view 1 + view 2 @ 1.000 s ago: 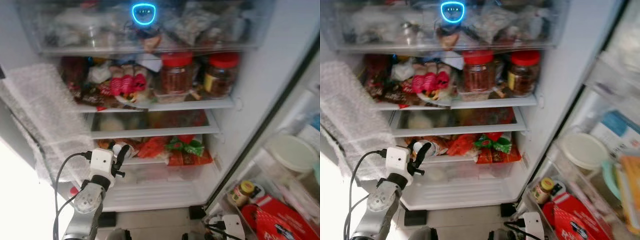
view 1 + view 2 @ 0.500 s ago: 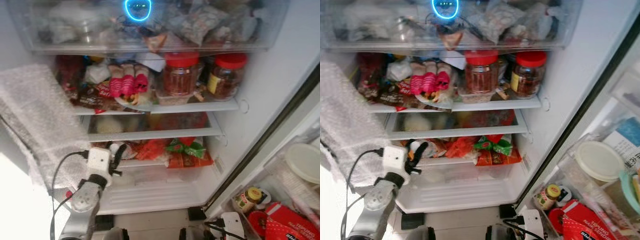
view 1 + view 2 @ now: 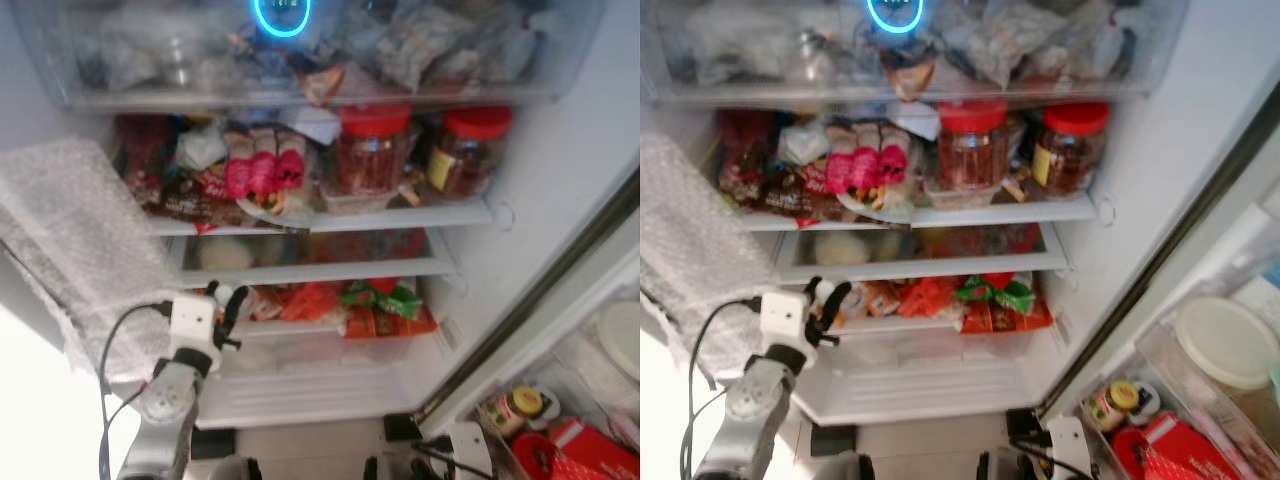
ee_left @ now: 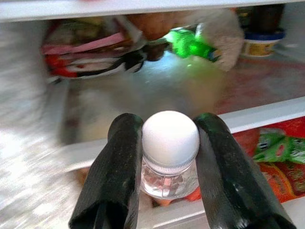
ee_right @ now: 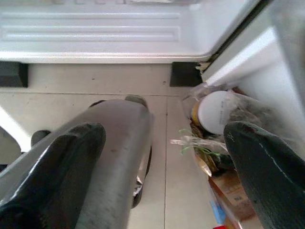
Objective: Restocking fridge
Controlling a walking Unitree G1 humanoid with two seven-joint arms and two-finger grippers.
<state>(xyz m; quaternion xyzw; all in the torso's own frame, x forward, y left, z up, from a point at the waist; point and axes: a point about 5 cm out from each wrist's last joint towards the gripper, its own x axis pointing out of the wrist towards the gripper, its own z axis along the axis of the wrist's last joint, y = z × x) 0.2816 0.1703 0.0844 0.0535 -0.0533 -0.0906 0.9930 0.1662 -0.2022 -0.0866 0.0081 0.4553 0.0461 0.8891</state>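
Note:
My left gripper (image 4: pixel 169 157) is shut on a small clear bottle with a white cap (image 4: pixel 170 138); its black fingers (image 4: pixel 116 176) press both sides of the cap. In the eye views that gripper (image 3: pixel 226 300) is raised at the left front of the open fridge, level with the lower shelf (image 3: pixel 300 325) of orange and green packets. The white cap (image 3: pixel 824 292) peeks out between the fingers. My right gripper (image 5: pixel 164 162) hangs low over the tiled floor, fingers wide apart with nothing between them.
Two red-lidded jars (image 3: pixel 372 150) stand on an upper shelf beside wrapped food. A sheet of bubble wrap (image 3: pixel 80 240) hangs at the left of the fridge. The open door's bins (image 3: pixel 1160 410) at the right hold jars and a red pack. The bottom drawer (image 3: pixel 310 385) sits below.
The camera view has shifted, moving the fridge contents rightward and slightly down. My left gripper, still holding the bottle, has risen a little toward the lower shelf.

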